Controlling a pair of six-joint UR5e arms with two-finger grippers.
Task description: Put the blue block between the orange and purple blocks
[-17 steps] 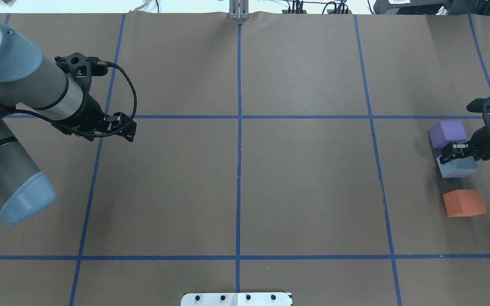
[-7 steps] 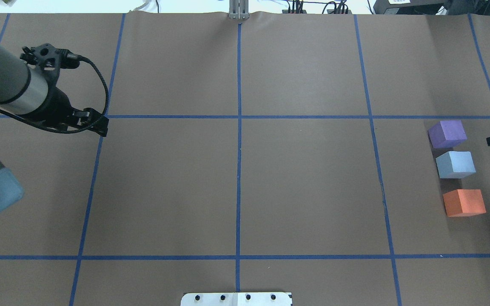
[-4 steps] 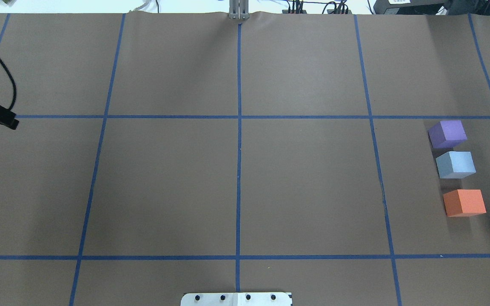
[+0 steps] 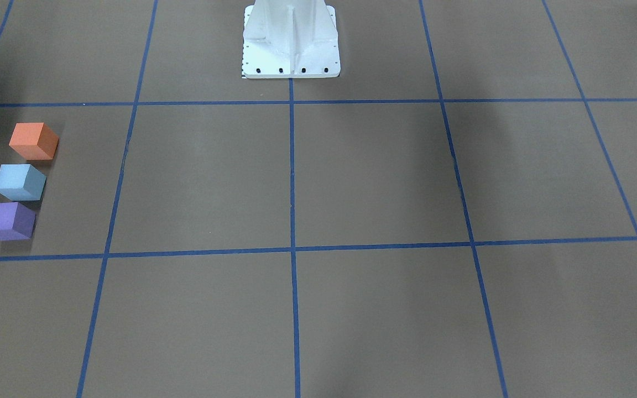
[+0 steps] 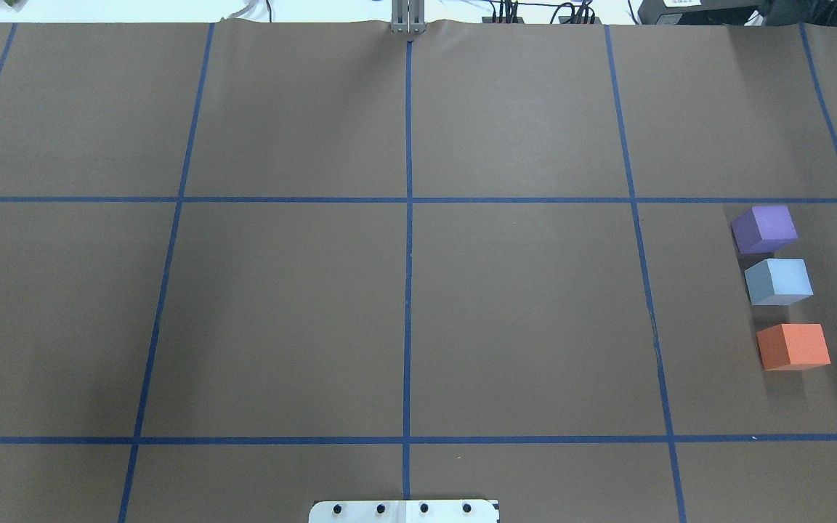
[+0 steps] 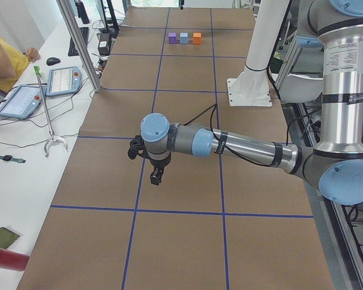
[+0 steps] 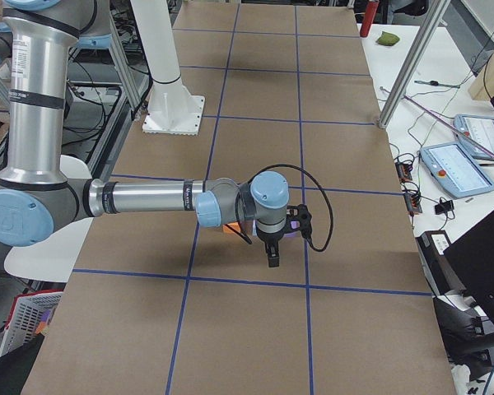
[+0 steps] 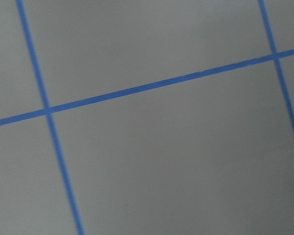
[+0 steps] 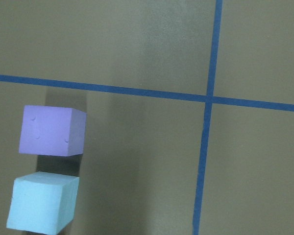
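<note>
Blue block (image 5: 778,280) sits on the brown table (image 5: 520,312), in the middle of a row of three. Purple block (image 5: 764,228) is just beside it on the far side, and orange block (image 5: 793,346) is near it on my base's side. My right gripper (image 7: 272,257) hangs near the blue block and my left gripper (image 6: 155,176) well apart from it. I cannot tell whether either one's fingers are spread or pressed together.

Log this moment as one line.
blue block between purple block and orange block | task looks done | left pincer off blocks, grip unclear | right pincer off blocks, grip unclear
</note>
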